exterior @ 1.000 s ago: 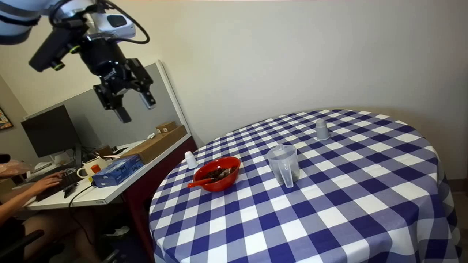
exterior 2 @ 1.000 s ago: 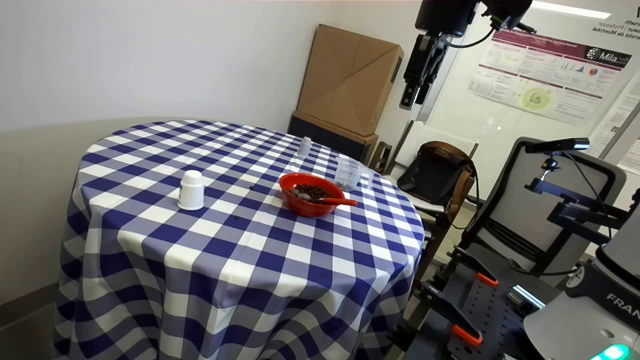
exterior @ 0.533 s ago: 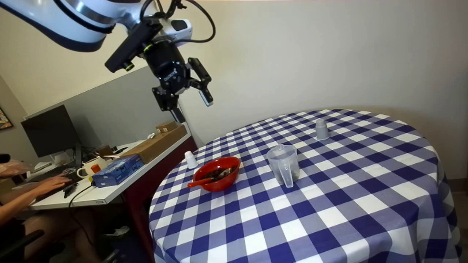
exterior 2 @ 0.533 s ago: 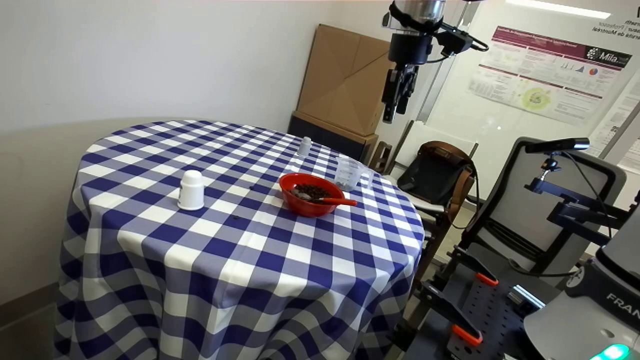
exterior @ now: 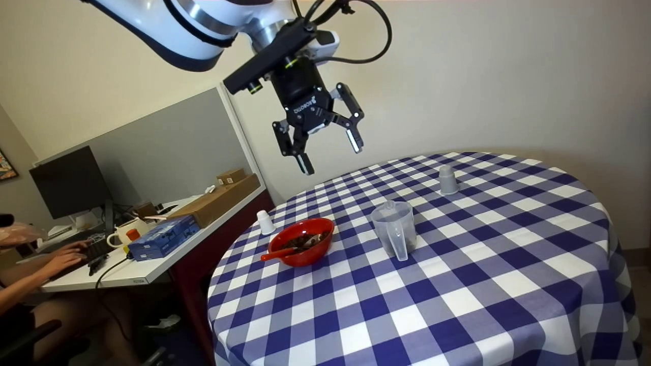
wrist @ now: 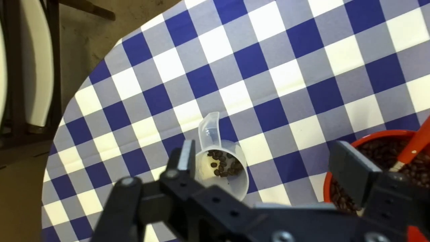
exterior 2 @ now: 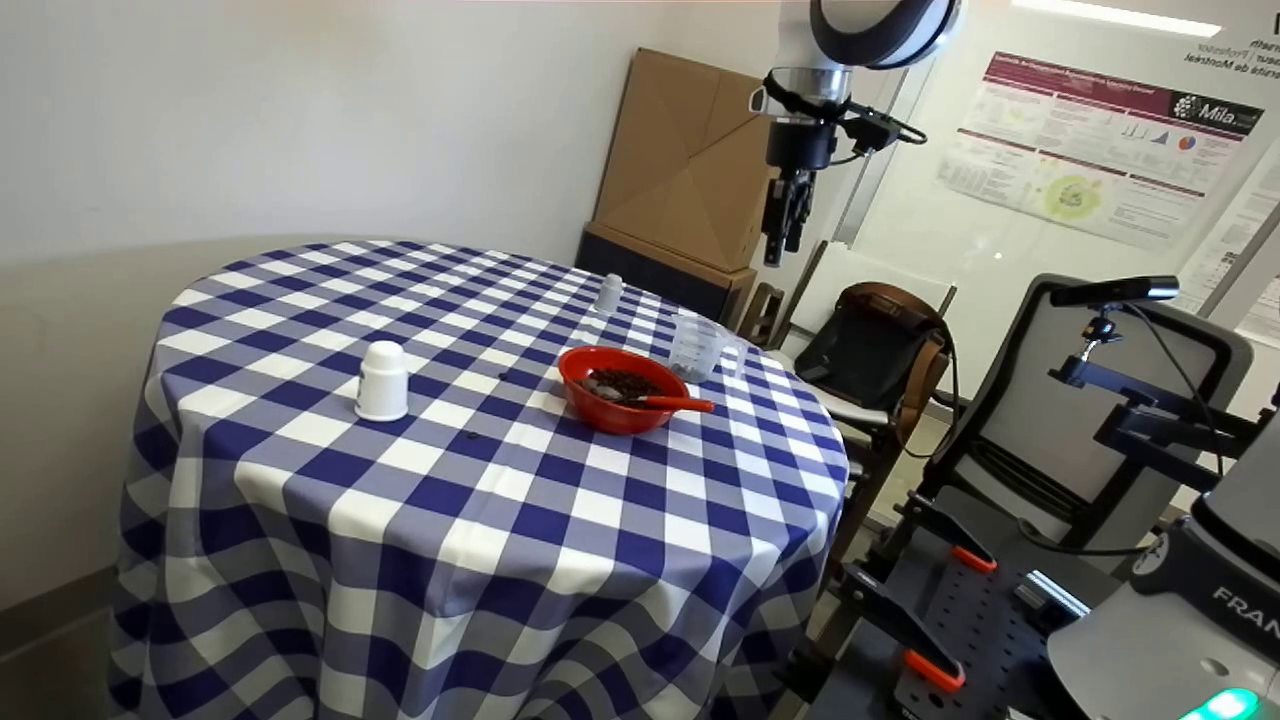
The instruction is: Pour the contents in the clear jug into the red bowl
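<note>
In the wrist view one finger of the gripper [wrist: 267, 154] and the right border hide part of the red bowl [wrist: 378, 135] from us; the opposite finger covers part of the clear jug [wrist: 228, 185]. We see the fingers spread wide apart, well above the jug, which stands upright near the right edge of the cloth-covered table [exterior 2: 760, 460] in an exterior view. Some dark beans [wrist: 220, 163] lie in the jug; the bowl holds many more, with a red-handled utensil [wrist: 415, 143] among them.
</note>
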Robot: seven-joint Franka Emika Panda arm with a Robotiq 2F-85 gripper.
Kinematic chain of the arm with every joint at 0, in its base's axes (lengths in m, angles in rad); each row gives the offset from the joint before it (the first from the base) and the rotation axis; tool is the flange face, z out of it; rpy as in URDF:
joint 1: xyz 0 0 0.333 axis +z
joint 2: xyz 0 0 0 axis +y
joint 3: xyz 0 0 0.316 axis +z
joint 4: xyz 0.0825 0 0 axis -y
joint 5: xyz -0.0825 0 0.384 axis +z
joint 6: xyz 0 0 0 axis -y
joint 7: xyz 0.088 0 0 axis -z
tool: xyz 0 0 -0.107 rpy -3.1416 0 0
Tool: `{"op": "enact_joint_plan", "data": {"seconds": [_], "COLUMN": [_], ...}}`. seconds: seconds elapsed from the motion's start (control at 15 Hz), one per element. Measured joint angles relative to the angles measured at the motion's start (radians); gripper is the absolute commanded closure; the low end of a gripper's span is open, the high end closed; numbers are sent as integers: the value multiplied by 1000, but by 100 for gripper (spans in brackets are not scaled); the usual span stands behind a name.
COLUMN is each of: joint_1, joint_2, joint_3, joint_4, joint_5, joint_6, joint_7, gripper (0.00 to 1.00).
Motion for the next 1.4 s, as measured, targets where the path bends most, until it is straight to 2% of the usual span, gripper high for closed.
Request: {"op": "enact_joint_plan", "data": {"seconds": [0.27, 0.93, 1.4], "joint_1": [-21, -31, -70], "joint_2": [100, 358, 449], "joint_3": [-18, -12, -13], "joint_4": [70, 233, 295], "joint_5": [4, 58, 72], "joint_6": [19, 57, 55], "joint_7": [-49, -89, -112], "gripper": [0, 0, 0]}}
